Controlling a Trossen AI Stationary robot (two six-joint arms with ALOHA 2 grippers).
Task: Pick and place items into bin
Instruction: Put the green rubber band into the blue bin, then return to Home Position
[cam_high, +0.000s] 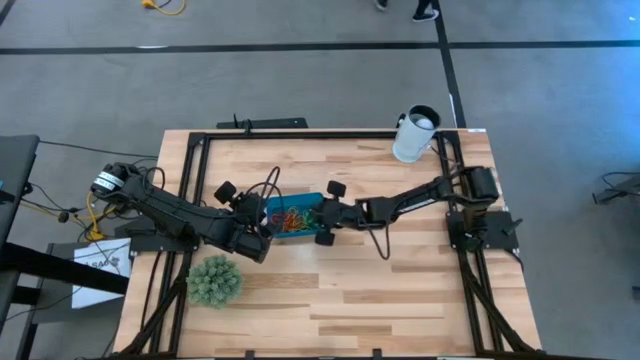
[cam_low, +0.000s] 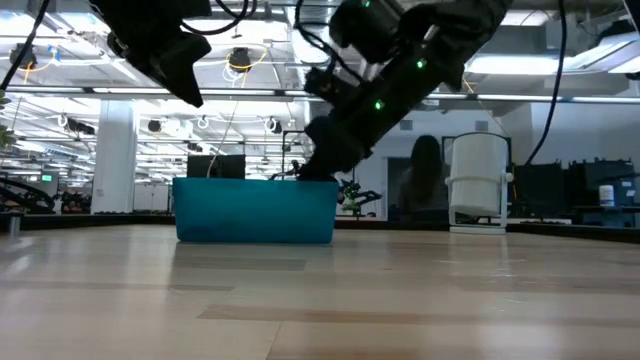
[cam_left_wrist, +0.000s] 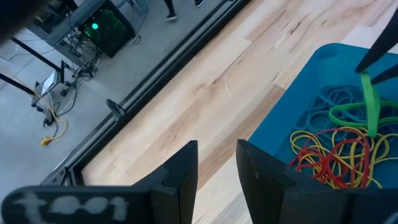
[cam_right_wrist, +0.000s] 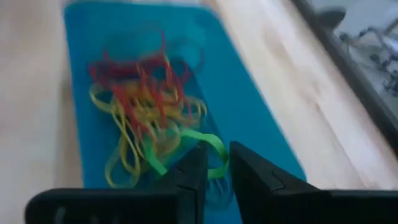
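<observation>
**Right hand over the teal bin, green loop at its fingertips**

Wooden planks of the light butcher-block tabletop (cam_low: 320, 300) fill the low view closest to us, and beyond them stands the small shallow teal-blue rectangular bin (cam_low: 255, 211), a little toward the tabletop's far edge and left of its middle line. We see a tangle of thin twisted rubber-band loops, red, yellow and orange (cam_right_wrist: 146, 102), heaped inside the bin. One bright green rubber-band loop (cam_right_wrist: 208, 146) lies on that heap right at the tips of the right hand (cam_right_wrist: 216, 163), which reaches down into the bin's right end. Its two dark fingers stand slightly apart, with a narrow gap between them; we cannot tell whether they still pinch the green loop or merely touch it.

Our left hand (cam_left_wrist: 217, 168) hangs above the bin's left end, its fingers parted with bare tabletop showing between them, holding nothing.

A green spiky ball (cam_high: 213, 280) rests near the tabletop's front-left corner. A white cylindrical cup (cam_high: 414, 134) stands at the far edge, toward the right corner.
</observation>
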